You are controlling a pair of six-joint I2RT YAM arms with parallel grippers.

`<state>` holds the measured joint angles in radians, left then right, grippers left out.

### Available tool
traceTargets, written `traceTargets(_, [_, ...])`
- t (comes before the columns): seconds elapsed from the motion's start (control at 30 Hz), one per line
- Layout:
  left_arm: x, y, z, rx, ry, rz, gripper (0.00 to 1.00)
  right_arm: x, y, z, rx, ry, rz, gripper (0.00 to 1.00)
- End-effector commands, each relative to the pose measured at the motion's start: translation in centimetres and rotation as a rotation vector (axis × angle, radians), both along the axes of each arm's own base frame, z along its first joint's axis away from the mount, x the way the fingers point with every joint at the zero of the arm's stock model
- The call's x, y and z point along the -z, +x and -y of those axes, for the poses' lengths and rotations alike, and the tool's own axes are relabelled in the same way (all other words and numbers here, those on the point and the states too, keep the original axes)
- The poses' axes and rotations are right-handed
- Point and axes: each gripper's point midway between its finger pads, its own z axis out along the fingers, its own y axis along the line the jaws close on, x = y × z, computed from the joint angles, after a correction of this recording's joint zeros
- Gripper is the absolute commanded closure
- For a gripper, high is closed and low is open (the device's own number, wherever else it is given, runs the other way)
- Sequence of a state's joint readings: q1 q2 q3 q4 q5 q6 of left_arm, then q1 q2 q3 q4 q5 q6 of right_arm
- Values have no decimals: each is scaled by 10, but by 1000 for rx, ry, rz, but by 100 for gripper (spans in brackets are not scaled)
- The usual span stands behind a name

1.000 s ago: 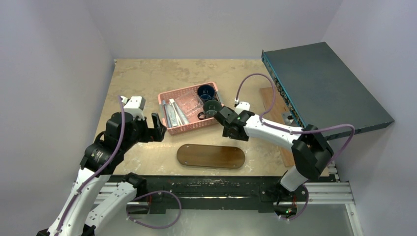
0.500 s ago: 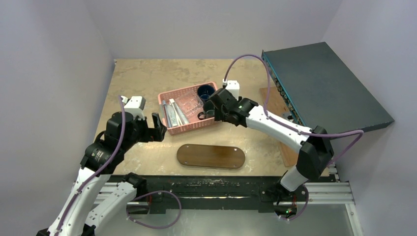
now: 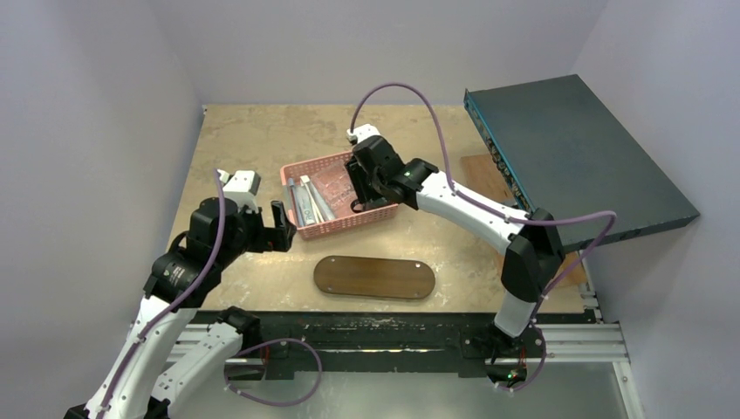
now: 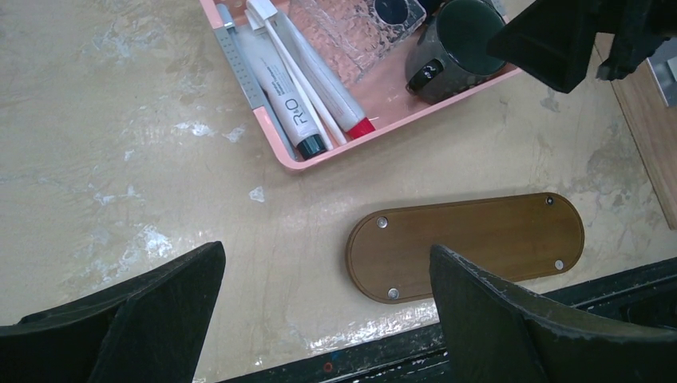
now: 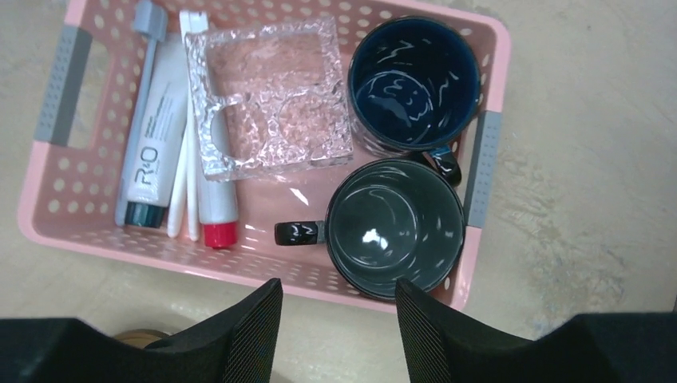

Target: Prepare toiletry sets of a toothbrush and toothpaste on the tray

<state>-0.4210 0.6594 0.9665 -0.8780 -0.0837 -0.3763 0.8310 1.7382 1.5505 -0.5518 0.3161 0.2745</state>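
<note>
The dark brown oval tray (image 3: 374, 277) lies bare at the near middle of the table and also shows in the left wrist view (image 4: 471, 243). Two white toothpaste tubes, one dark-capped (image 5: 152, 152) and one red-capped (image 5: 217, 209), lie with thin white toothbrushes (image 5: 182, 187) in the left part of the pink basket (image 5: 48, 199). My right gripper (image 5: 339, 319) is open and empty, hovering above the basket's near rim by the dark mug (image 5: 395, 227). My left gripper (image 4: 327, 319) is open and empty over bare table left of the tray, just near of the basket (image 4: 291, 163).
The basket also holds a clear glass holder (image 5: 267, 96), a blue mug (image 5: 413, 84) and a grey toothbrush (image 5: 144, 80). A dark slanted panel (image 3: 576, 153) stands at the right, with a paler wooden board (image 3: 489, 179) beneath it.
My right arm has swung left and farther out, from beside the basket's right end to above it. My left arm has barely moved.
</note>
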Motion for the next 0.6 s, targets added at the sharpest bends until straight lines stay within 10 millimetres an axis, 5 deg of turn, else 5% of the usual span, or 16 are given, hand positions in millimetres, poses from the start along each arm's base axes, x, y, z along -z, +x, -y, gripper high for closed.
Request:
traceTargets(0.0, [-2, 5, 3, 16, 0, 22, 0, -10, 5, -20, -187, -28, 53, 44])
traceTargets(0.27, [-2, 5, 5, 28, -2, 21, 1, 18, 11, -29, -289, -90, 17, 48])
traceTargets(0.57, [-2, 5, 5, 31, -1, 21, 1, 43, 27, -16, -286, -158, -22, 51])
